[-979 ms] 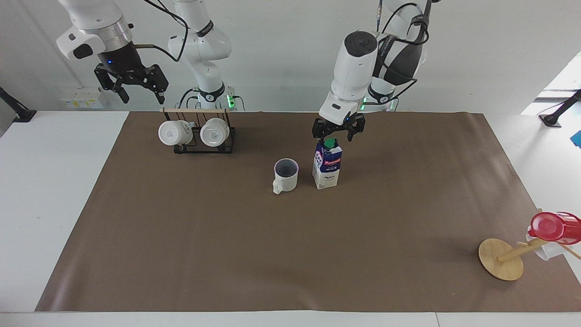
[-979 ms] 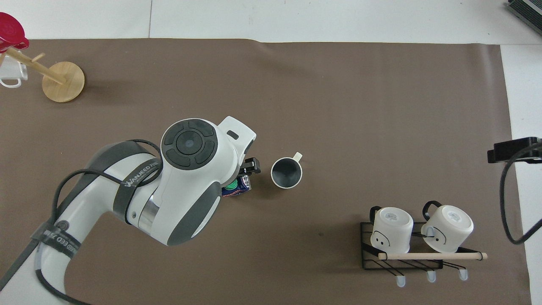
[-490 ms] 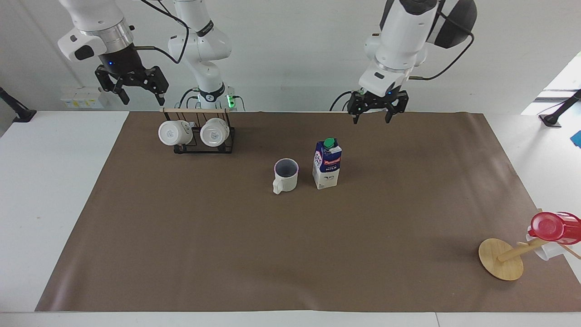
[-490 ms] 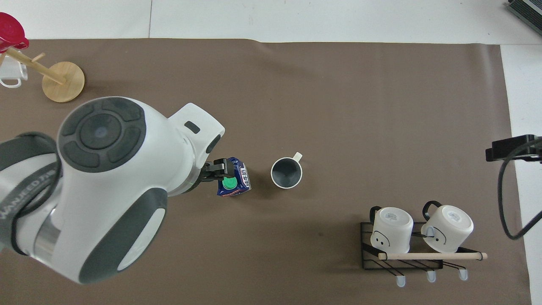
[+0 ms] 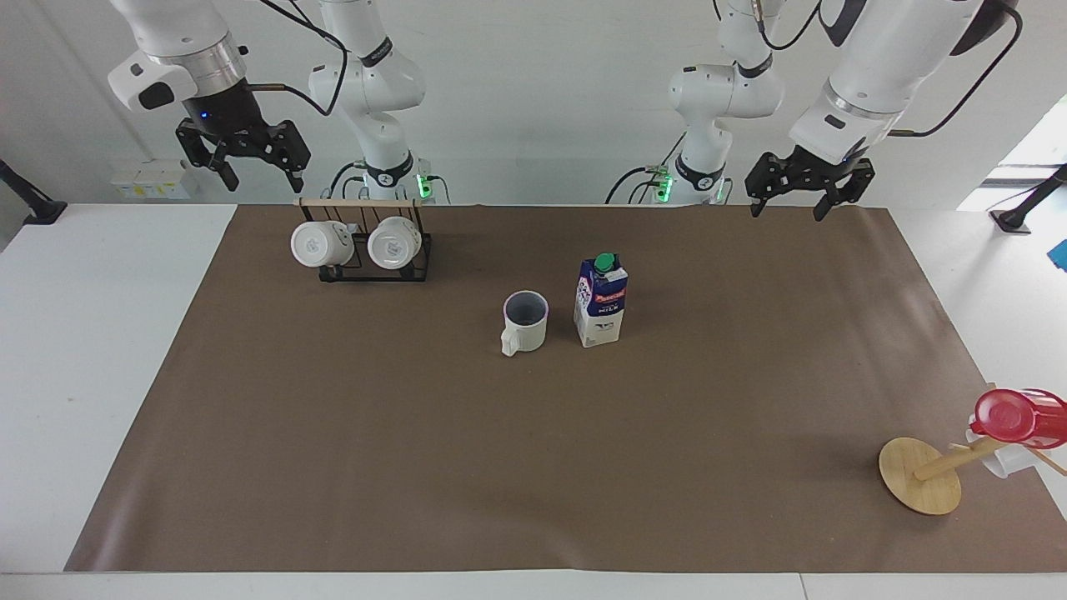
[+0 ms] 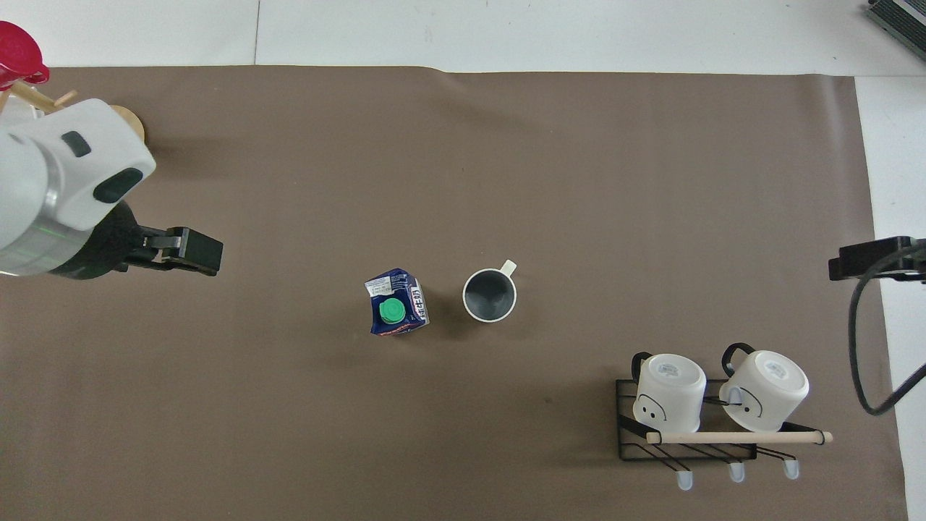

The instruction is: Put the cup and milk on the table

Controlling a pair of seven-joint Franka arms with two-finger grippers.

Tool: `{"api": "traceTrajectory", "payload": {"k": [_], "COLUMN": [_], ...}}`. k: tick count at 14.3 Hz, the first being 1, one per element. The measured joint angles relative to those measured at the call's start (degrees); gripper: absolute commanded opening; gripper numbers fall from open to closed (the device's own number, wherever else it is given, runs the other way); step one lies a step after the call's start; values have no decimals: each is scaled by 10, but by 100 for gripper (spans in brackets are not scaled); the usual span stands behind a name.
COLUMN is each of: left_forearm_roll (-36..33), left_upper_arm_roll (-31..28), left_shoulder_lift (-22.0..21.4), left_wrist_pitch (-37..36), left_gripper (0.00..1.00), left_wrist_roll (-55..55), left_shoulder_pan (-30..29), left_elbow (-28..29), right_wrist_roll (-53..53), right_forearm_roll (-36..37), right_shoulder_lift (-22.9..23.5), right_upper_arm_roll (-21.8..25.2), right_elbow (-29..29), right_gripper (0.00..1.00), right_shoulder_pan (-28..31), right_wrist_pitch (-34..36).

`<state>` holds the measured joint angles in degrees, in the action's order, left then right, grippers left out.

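The cream-white cup (image 5: 525,321) (image 6: 490,294) stands upright on the brown paper of the table (image 5: 417,467) (image 6: 615,181), near its middle, with its handle pointing away from the robots. Right beside it, toward the left arm's end, the milk (image 5: 600,304) (image 6: 394,312) stands upright, green cap on top. My left gripper (image 5: 788,208) hangs open and empty in the air, well clear of the carton, over the paper toward the left arm's end. High over the table beyond the mug rack, my right gripper (image 5: 261,179) waits open with nothing in it.
A black wire rack (image 5: 417,271) (image 6: 626,445) holding two white mugs on their sides stands close to the right arm's base. An upright wooden stand with a round base (image 5: 917,475) carries a red cup (image 5: 1013,417) (image 6: 18,54) at the corner farthest from the robots, at the left arm's end.
My left gripper has risen from just above the milk's cap and swung away toward the left arm's end of the table. The milk and the cup stay put. The right arm has barely moved.
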<state>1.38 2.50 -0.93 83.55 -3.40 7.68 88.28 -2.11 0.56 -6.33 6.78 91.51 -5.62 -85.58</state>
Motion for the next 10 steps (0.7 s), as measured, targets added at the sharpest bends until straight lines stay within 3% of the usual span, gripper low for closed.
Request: {"api": "traceTrajectory", "payload": {"k": [10], "left_forearm_roll": [0], "left_upper_arm_roll": [-1], "left_shoulder_lift": [-1], "left_wrist_pitch": [-8], "left_gripper": [100], "left_wrist_roll": [4], "left_shoulder_pan": [-29], "left_elbow": [-3], "right_wrist_roll": [0], "right_forearm_roll": [3], "right_shoulder_lift": [0], "right_upper_arm_roll": [0], "right_elbow": [1], "right_gripper": [100], "right_shoulder_pan": [0], "right_wrist_pitch": [0]}}
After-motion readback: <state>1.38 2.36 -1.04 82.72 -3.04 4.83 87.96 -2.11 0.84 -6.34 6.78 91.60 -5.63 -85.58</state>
